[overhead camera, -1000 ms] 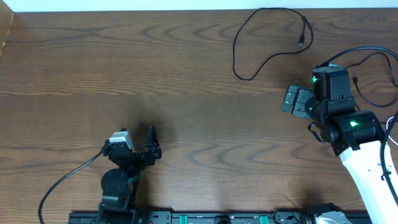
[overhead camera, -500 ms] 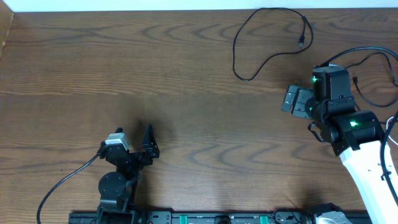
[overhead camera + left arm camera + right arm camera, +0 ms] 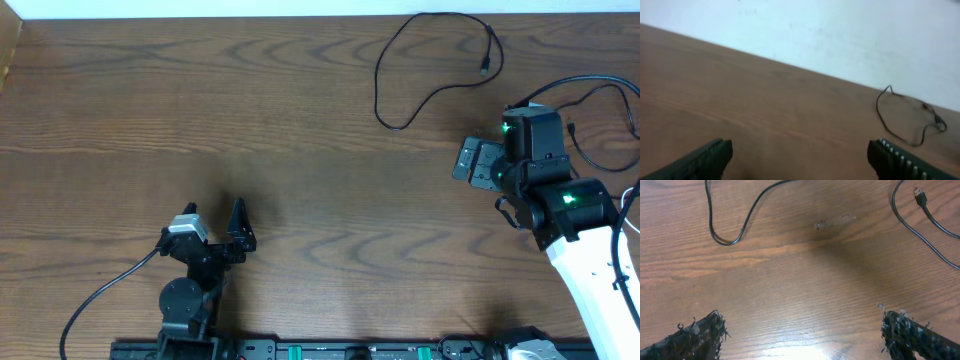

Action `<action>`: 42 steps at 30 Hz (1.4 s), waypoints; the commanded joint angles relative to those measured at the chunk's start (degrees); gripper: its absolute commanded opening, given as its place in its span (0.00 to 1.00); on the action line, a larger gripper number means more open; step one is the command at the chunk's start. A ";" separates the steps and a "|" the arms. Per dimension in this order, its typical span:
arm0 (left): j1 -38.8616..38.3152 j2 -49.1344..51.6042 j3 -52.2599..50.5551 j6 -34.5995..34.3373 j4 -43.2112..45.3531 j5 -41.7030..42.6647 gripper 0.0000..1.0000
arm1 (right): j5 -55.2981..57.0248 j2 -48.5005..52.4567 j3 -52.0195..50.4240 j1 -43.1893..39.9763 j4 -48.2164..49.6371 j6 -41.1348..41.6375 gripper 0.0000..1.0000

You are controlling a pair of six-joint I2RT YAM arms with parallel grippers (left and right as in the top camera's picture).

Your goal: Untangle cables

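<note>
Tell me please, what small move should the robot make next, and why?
Probably it should move the right gripper forward toward the near bend of the thin black cable. Its jaws are open and empty, and that bend lies just ahead of it on the table. The left gripper, also open, is far from the cable.

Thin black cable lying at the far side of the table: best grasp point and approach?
Grip the thin black cable at its near U-bend: no other strand crosses it there, and it is nearest the right pincer. It lies flat on the wooden table, so come straight down, open across the cord.
</note>
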 commanded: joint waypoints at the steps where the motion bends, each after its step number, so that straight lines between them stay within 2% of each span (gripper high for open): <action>1: 0.37 -0.52 -0.74 -0.50 0.11 -0.44 0.91 | 0.70 -0.35 0.17 0.17 -0.04 -0.72 0.99; 3: 0.37 -0.52 -0.74 -0.55 -1.53 -0.42 0.91 | 0.70 -0.35 0.17 0.17 -0.04 -0.72 0.99; 7: 0.37 -0.52 -0.74 -1.60 3.58 -0.44 0.91 | 0.70 -0.35 0.17 0.17 -0.04 -0.72 0.99; 11: 0.37 -0.52 -0.74 -1.60 0.92 -0.46 0.91 | 0.70 -0.35 0.17 0.17 -0.04 -0.72 0.99; 16: 2.38 -0.52 -0.74 -1.60 1.99 -0.44 0.91 | 0.70 -0.35 0.17 0.17 -0.04 -0.72 0.99; 21: 5.81 -0.52 -0.74 -1.60 -3.93 -0.44 0.91 | 0.70 -0.35 0.17 0.17 -0.04 -0.72 0.99; 28: 6.03 -0.52 -0.74 -1.46 -4.04 -0.57 0.91 | 0.70 -0.35 0.17 0.17 -0.04 -0.72 0.99; 31: 6.03 -0.52 -0.74 1.27 -3.76 -4.42 0.91 | 0.70 -0.35 0.17 0.17 -0.04 -0.72 0.99; 42: 6.03 -0.52 -0.74 1.22 -3.76 -4.33 0.91 | 0.70 -0.35 0.17 0.17 -0.04 -0.72 0.99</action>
